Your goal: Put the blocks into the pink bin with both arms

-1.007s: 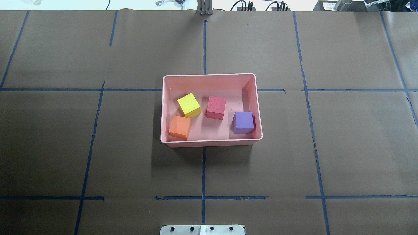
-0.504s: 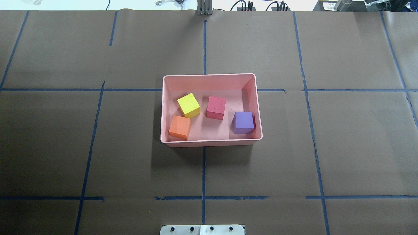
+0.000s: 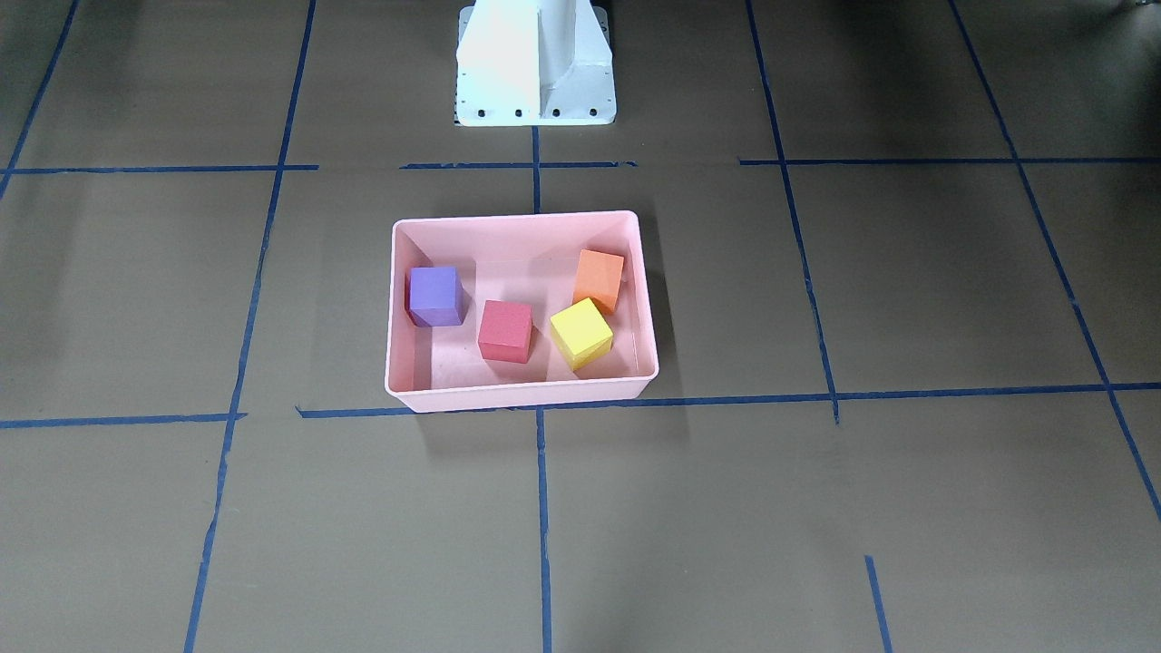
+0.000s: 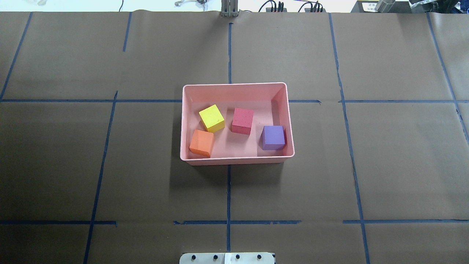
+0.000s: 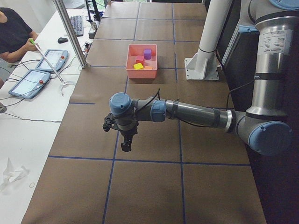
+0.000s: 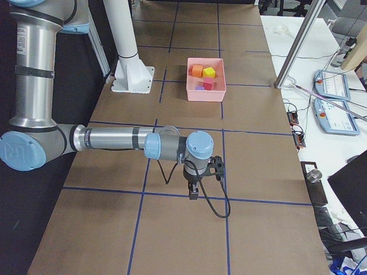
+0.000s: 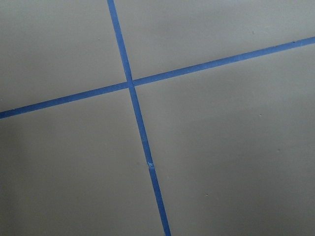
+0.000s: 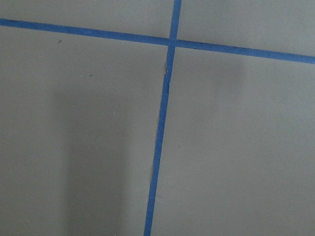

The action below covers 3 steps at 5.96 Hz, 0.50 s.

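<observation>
The pink bin (image 4: pixel 234 84) stands at the table's middle; it also shows in the front view (image 3: pixel 517 395). All four blocks lie inside it, none held: the yellow-green block (image 4: pixel 211 118), the orange block (image 4: pixel 202 143), the red block (image 4: pixel 242 120) and the purple block (image 4: pixel 273 137). Both arms are stretched out low over bare table, far from the bin. My left gripper (image 5: pixel 125 144) shows only in the exterior left view and my right gripper (image 6: pixel 194 192) only in the exterior right view. I cannot tell whether either is open or shut. Both wrist views show only brown table and blue tape.
The white pedestal (image 3: pixel 535 63) stands behind the bin on the robot's side. Blue tape lines cross the brown table cover. A metal pole (image 5: pixel 70 32) and a side desk with tablets (image 5: pixel 32 79) and a person are beyond the table's far edge.
</observation>
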Each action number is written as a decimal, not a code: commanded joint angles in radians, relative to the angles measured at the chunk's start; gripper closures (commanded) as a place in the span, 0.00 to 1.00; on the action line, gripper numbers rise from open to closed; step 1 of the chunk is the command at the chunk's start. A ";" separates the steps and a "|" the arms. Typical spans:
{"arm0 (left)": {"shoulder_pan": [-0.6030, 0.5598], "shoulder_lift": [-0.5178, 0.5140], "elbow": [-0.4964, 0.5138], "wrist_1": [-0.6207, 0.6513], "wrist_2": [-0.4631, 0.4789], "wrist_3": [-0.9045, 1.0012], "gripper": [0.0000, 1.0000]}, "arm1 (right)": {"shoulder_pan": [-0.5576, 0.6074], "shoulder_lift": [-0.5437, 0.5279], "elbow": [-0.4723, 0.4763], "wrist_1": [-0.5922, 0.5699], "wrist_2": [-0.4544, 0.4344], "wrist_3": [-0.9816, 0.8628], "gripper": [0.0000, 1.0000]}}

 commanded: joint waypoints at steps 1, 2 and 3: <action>-0.001 0.000 0.003 0.001 0.001 0.000 0.00 | 0.000 -0.004 -0.002 0.001 0.005 0.000 0.00; -0.003 0.014 0.018 0.004 0.000 0.000 0.00 | 0.000 -0.003 -0.005 0.001 0.004 0.000 0.00; -0.009 0.016 0.022 0.013 -0.002 -0.002 0.00 | 0.000 -0.004 -0.023 0.001 0.005 0.000 0.00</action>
